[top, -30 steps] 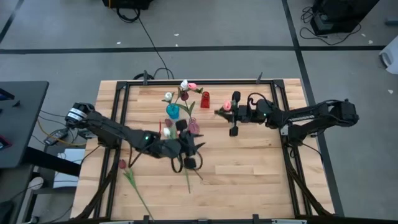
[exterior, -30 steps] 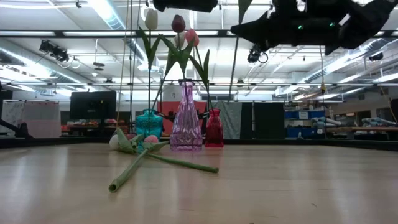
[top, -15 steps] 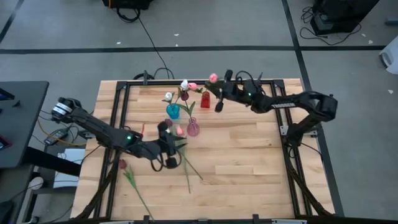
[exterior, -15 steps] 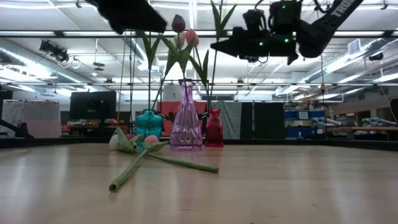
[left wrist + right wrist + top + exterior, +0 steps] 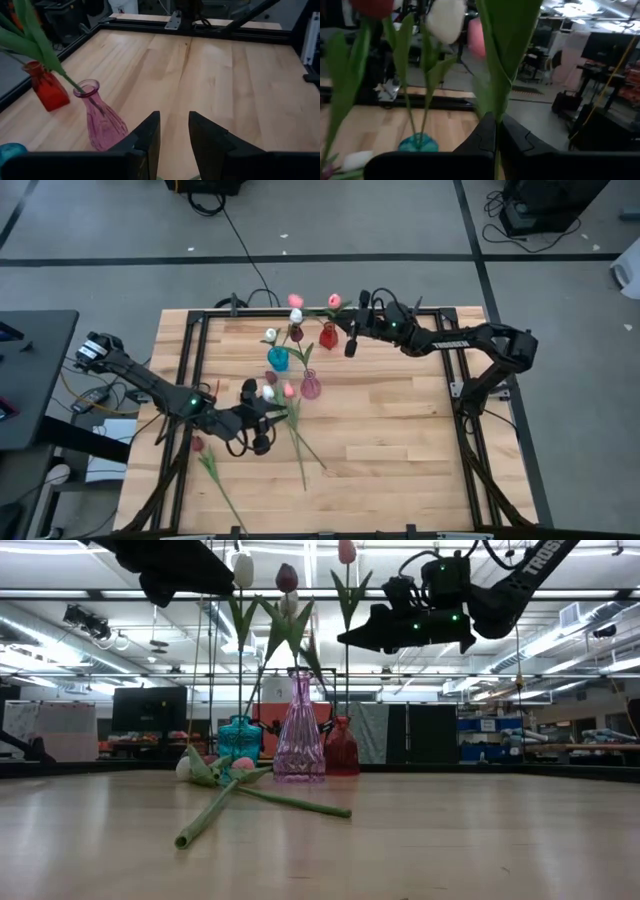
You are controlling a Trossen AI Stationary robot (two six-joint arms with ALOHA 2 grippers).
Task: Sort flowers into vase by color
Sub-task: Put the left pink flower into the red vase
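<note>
Pink-headed artificial tulip stands pinched in the right tool above the small red glass vase; left tool hovers parted, empty.

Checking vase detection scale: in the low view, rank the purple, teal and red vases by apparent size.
1. Purple vase, clearly tallest.
2. Teal vase and red vase: look about alike. Teal seems wider, but the purple vase overlaps the red one and their distances from the camera differ, so no firm ranking.

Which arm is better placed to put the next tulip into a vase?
Right. The right gripper is shut on a pink tulip, held upright over the red vase. The left gripper is open and empty, above the loose tulips on the table.
</note>
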